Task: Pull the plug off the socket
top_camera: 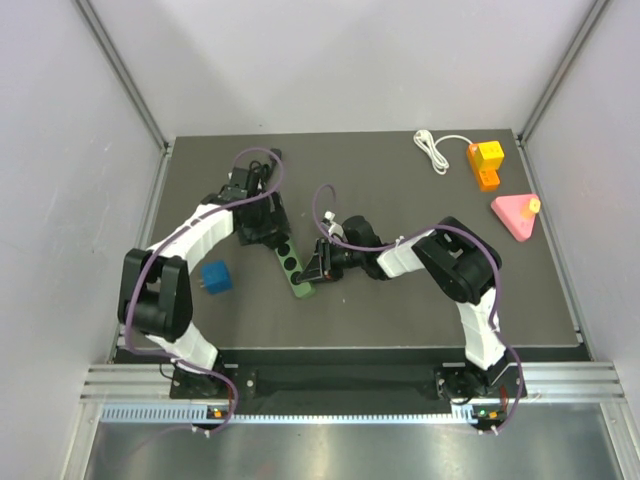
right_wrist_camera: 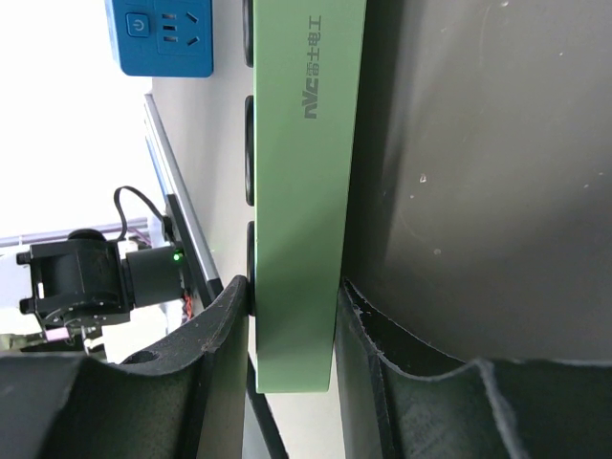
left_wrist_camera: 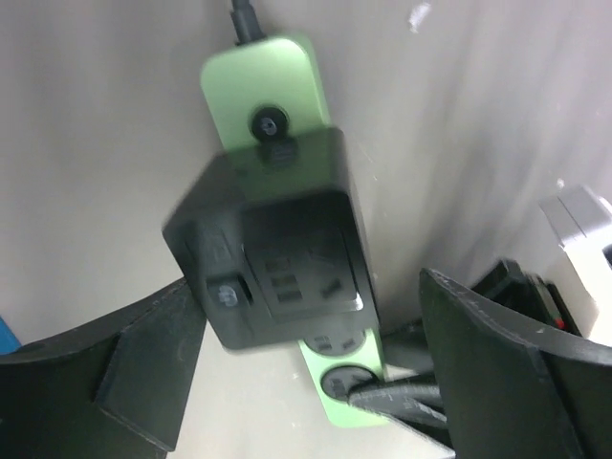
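Observation:
The socket is a green power strip (top_camera: 297, 272) lying diagonally mid-table, also seen in the left wrist view (left_wrist_camera: 263, 81) and the right wrist view (right_wrist_camera: 301, 191). A black cube-shaped plug (left_wrist_camera: 277, 249) sits over its middle, slightly blurred. My left gripper (left_wrist_camera: 306, 354) is open and straddles the plug; the left finger (left_wrist_camera: 143, 363) is near the plug's lower corner and the right finger (left_wrist_camera: 497, 373) stands clear of it. My right gripper (right_wrist_camera: 292, 335) is shut on the near end of the strip, one finger on each broad face.
A black cord (left_wrist_camera: 244, 19) leaves the strip's far end. A blue socket cube (top_camera: 216, 278) lies left of the strip. At the back right are a coiled white cable (top_camera: 433, 150), an orange block (top_camera: 486, 163) and a pink triangle (top_camera: 516, 215).

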